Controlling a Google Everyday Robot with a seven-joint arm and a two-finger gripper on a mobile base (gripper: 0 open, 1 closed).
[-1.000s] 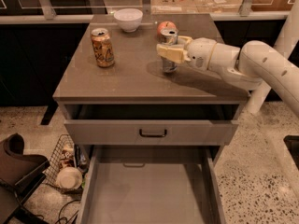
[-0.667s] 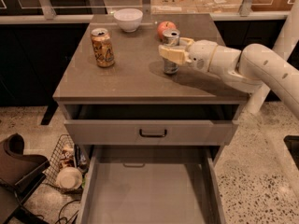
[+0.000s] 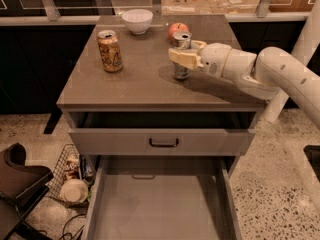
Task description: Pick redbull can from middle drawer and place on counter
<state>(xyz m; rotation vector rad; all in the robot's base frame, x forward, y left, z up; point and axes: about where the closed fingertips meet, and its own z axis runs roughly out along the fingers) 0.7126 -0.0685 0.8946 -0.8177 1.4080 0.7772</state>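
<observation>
The jaws are letting go of the upright redbull can (image 3: 181, 72) on the bench (image 3: 130, 86), hiding the can's middle band.

- The gripper (image 3: 183, 59) is seen letting go of the redbull can (image 3: 182, 38) on the right half of the counter (image 3: 135, 86), with an apple (image 3: 176, 29) just behind.
- The left is blocked by an orange can (image 3: 110, 50), and the back by a bowl (image 3: 137, 20).
- Free room is left along the front of the counter and in the open middle drawer (image 3: 155, 204).
</observation>
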